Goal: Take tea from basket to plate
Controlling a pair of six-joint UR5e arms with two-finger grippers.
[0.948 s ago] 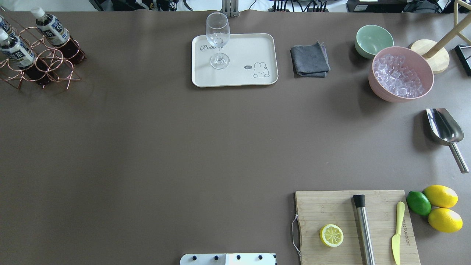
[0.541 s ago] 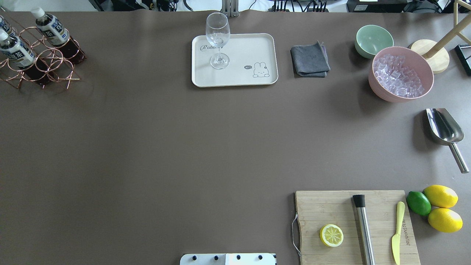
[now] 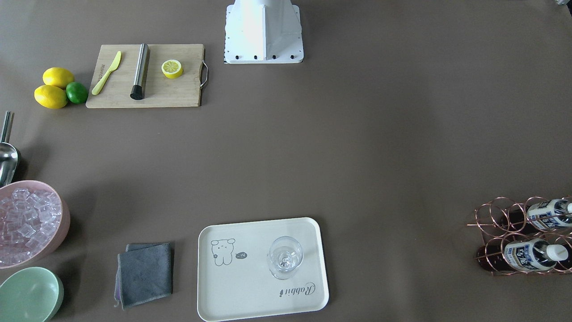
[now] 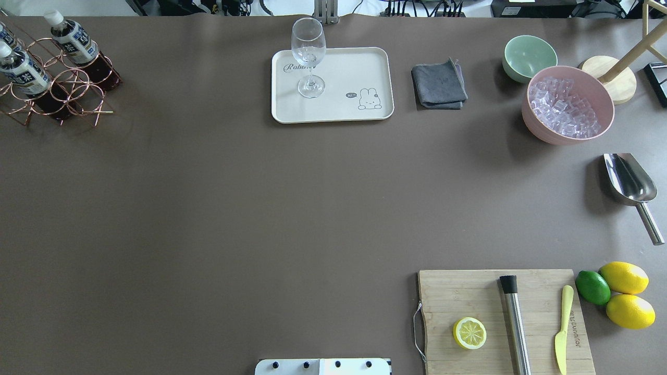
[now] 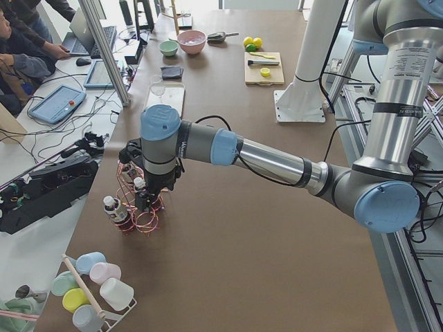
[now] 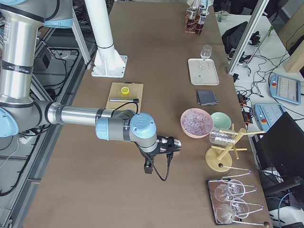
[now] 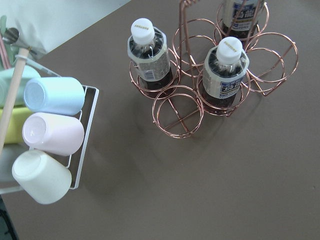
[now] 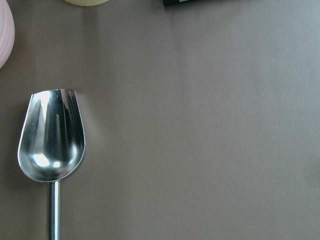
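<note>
Several tea bottles point(image 7: 227, 70) with white caps stand in the copper wire basket point(image 7: 178, 111), which the left wrist view looks down on. The basket point(image 4: 78, 91) is at the table's far left corner in the overhead view, with a tea bottle point(image 4: 73, 39) in it. My left gripper point(image 5: 147, 200) hangs just over the basket in the exterior left view; I cannot tell if it is open or shut. The cream plate point(image 4: 354, 73) lies at the far middle with a stemmed glass point(image 4: 308, 52) on it. My right gripper point(image 6: 175, 145) is low over the table near the pink bowl; I cannot tell its state.
A rack of pastel cups point(image 7: 50, 140) stands beside the basket. A steel scoop point(image 8: 50, 135) lies under the right wrist. A pink ice bowl point(image 4: 568, 104), green bowl point(image 4: 529, 56), grey cloth point(image 4: 439, 84), cutting board point(image 4: 503, 317) and lemons point(image 4: 625, 294) are on the right.
The front bottle and the basket wires have not shifted in the overhead view. Nothing else has moved there.
</note>
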